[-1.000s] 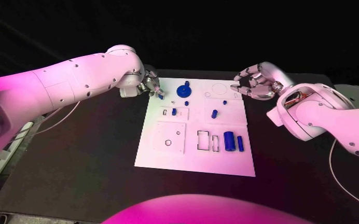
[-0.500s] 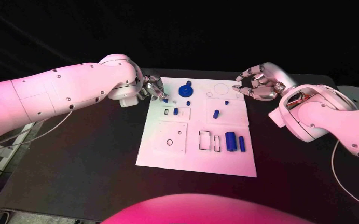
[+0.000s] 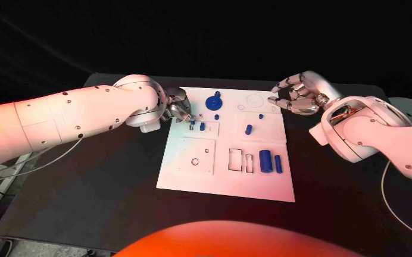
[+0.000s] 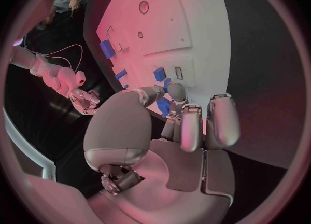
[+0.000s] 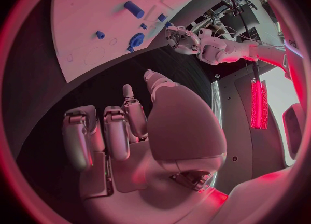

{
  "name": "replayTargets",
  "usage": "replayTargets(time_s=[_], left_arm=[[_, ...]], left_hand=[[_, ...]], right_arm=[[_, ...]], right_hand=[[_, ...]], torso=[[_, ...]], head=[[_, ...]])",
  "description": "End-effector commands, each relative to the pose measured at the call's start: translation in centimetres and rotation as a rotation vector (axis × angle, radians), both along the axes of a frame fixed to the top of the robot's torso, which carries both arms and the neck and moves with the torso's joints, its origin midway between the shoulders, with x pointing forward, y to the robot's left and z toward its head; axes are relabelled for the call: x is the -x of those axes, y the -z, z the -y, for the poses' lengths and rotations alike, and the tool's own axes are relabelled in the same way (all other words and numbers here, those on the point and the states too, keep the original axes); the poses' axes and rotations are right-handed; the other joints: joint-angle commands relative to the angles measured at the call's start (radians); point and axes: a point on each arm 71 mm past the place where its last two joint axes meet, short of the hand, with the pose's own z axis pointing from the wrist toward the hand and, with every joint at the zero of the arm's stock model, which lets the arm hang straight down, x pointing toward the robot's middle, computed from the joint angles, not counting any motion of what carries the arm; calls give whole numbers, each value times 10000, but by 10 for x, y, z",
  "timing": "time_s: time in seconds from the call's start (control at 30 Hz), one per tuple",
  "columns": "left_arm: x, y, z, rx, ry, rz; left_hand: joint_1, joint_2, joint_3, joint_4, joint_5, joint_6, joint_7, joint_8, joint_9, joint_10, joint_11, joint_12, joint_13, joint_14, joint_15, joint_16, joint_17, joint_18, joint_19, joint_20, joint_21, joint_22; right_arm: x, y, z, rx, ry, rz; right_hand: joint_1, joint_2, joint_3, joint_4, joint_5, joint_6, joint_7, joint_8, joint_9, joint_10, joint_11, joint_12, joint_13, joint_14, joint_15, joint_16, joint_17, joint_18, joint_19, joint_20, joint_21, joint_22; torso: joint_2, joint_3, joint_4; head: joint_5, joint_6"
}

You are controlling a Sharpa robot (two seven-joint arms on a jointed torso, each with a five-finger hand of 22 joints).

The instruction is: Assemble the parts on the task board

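Note:
The white task board (image 3: pixel 196 174) lies mid-table. My left hand (image 3: pixel 178 108) hovers over its far left part and pinches a small blue part (image 4: pixel 163 108) between thumb and fingers, just above a small raised plate. There another blue part (image 3: pixel 202 126) stands beside a narrow slot (image 4: pixel 179 72). On the board also sit a round blue piece (image 3: pixel 213 102), a short peg (image 3: pixel 248 129), a thick cylinder (image 3: pixel 264 160) and a slimmer one (image 3: pixel 276 162). My right hand (image 3: pixel 296 95) hangs off the board's far right corner, fingers loosely curled and apart, holding nothing.
The board (image 5: pixel 110 6) carries empty rectangular cut-outs (image 3: pixel 234 159) near the cylinders and a square plate with a small hole (image 3: pixel 194 162). Black table (image 3: pixel 94 197) surrounds the board on all sides. A cable trails off the left table edge.
My left hand has moved right and nearer, from the board's far left edge to over the small raised plate, carrying the blue part. The right hand has stayed put.

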Motion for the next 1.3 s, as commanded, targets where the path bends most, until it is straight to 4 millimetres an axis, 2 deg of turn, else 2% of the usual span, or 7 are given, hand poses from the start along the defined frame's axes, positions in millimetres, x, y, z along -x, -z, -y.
replayTargets(time_s=[0.03, 0.2, 1.3], left_arm=[[1, 2, 2, -210, 312, 208], [2, 6, 2, -459, 441, 184], [3, 15, 4, -1041, 761, -342]], left_hand=[[-43, 31, 1794, -1708, 58, 23, -27, 34, -4, 44, -2, 49, -18, 832, -75, 1, 1662, -100, 42, -31, 65, 13], [-44, 30, 1796, -1710, 58, 23, -27, 34, -4, 44, -3, 48, -19, 833, -75, 3, 1667, -97, 37, -32, 59, 1], [-70, -3, 1853, -1745, 37, 42, -34, 48, -5, 79, -10, 79, 12, 842, -78, 20, 1698, -97, 34, -37, 57, -4]], right_arm=[[1, 1, -1, 65, -140, -22], [1, 1, -1, 63, -141, -23], [1, 2, -1, 61, -146, -39]], right_hand=[[-102, 14, 45, -5, 21, -48, -30, 39, 17, 12, -68, -2, 567, 996, -50, -57, 2402, -51, 1013, -33, -17, 2590], [-102, 14, 45, -5, 21, -48, -30, 39, 17, 12, -68, -2, 567, 996, -50, -57, 2402, -51, 1013, -33, -17, 2590], [-119, 10, 62, -5, 60, -59, -32, 63, 26, 16, -71, 1, 568, 997, -54, -55, 2407, -48, 1006, -37, -30, 2581]], torso=[[5, -2, -1], [0, 7, 2], [2, 5, -2]], head=[[-17, -15], [-23, -25], [-10, -93]])
